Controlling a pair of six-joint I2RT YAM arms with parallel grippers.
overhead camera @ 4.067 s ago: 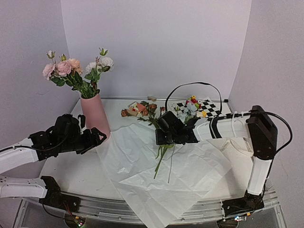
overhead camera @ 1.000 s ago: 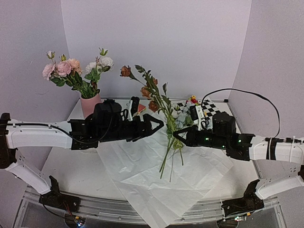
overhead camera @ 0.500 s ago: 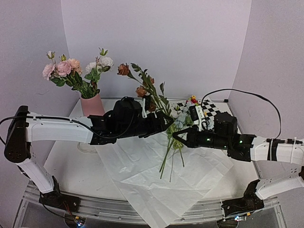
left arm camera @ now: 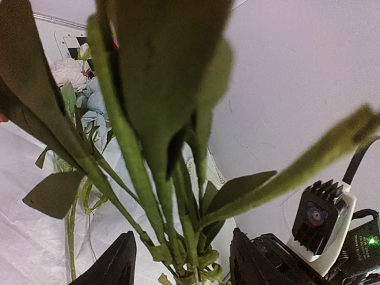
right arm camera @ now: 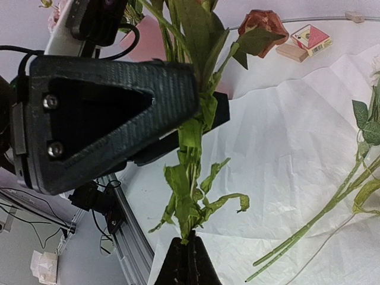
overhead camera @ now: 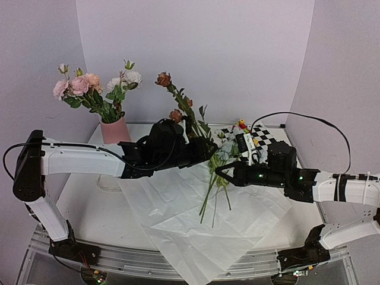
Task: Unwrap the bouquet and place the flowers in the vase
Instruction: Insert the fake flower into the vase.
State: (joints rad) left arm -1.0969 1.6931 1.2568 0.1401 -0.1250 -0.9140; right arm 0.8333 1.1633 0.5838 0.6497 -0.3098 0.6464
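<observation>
Top view: brown roses [overhead camera: 163,78] stand nearly upright over the middle of the table [overhead camera: 83,208], between the two arms. The right fingers [overhead camera: 225,174] pinch the foot of the stem and the left fingers [overhead camera: 200,152] straddle it higher up, among the leaves. Main risk is the handover: if the right side lets go before the left has truly clamped, the sprig likely drops back onto the white paper [overhead camera: 178,225]. If both pull at once, the thin stem may kink. The pink vase [overhead camera: 116,135] stands well apart at far left. It already holds pink and white blooms, so a tall sprig could snag on them going in. More flowers [overhead camera: 214,196] lie loose on the paper. Left wrist view: the left fingers [left arm camera: 119,264] stand apart, with a gap on each side of the bunched green stems [left arm camera: 172,225]. They are not yet pressing, and a grip on soft leaves alone would probably slip. Right wrist view: the right fingers [right arm camera: 187,261] are closed tight on the stem's foot. The stem is thin, with ragged curling leaves and one rust-brown bloom [right arm camera: 261,27] off to the side.
</observation>
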